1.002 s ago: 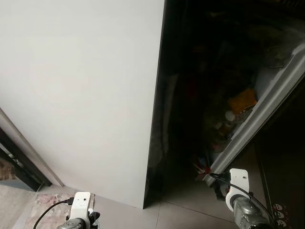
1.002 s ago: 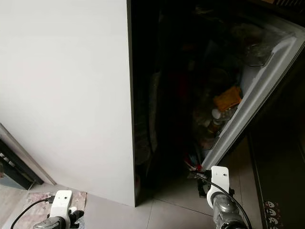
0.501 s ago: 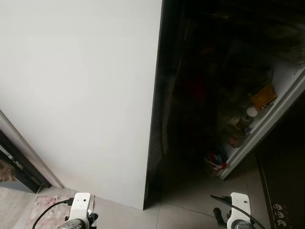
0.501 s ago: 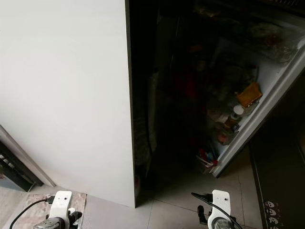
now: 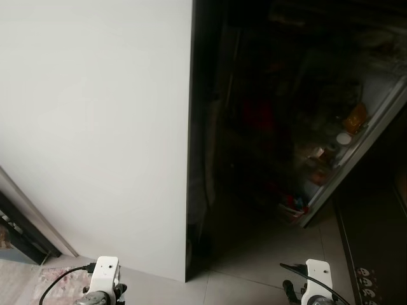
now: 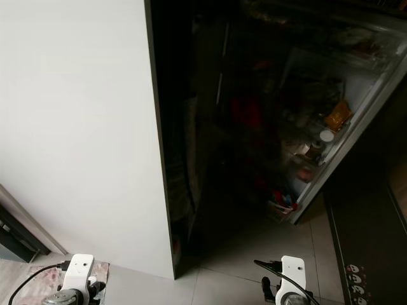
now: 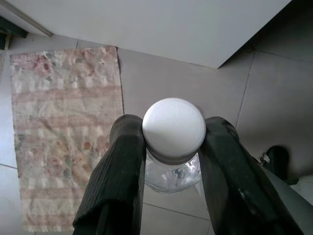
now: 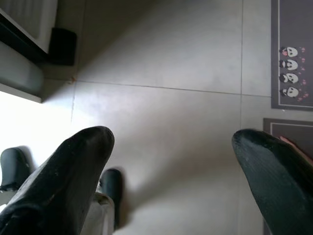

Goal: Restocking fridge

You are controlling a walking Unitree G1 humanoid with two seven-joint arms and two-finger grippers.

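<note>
Low in front of the fridge, the left pincer grips a bottle by the neck under its white cap. The right pincer hangs wide and holds nothing. The dark fridge shelves lie ahead and up from the bottle, nearer the right arm's side; the door stands open.

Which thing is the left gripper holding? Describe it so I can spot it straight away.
Start at the patterned rug on the tiled floor, then go to the left gripper beside it. Clamped between its black fingers is a clear bottle, set apart by its round white ribbed cap.
</note>
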